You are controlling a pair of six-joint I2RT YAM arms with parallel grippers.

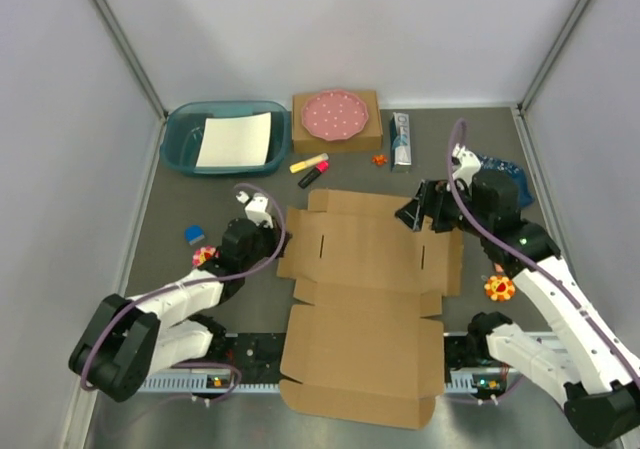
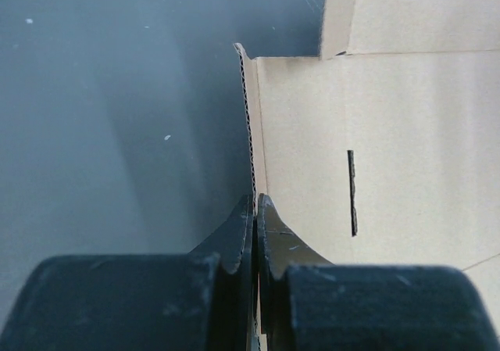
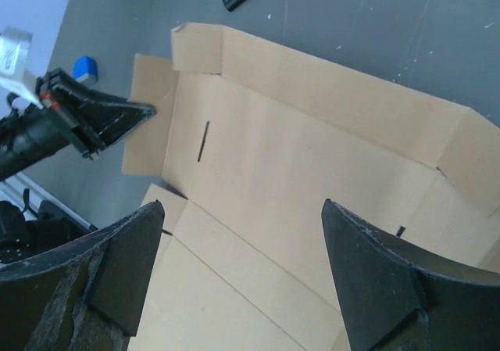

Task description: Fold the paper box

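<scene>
Early in folding the paper box (image 1: 365, 309): lies spread open and almost flat on the worktop (image 1: 200, 194), no walls raised, flaps and tabs all left to do. At its left edge, left claw (image 2: 255, 202) pinched together on the side flap's corrugated rim. Over its far right corner, right claw (image 3: 241, 210) spread wide, gripping nothing; no contact with the panel.

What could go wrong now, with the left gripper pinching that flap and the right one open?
The left gripper grips only the thin edge of the paper box's side flap; it may slip or crease the card off the fold line. The right gripper is open, holding nothing, so pulling could drag the whole sheet.
</scene>
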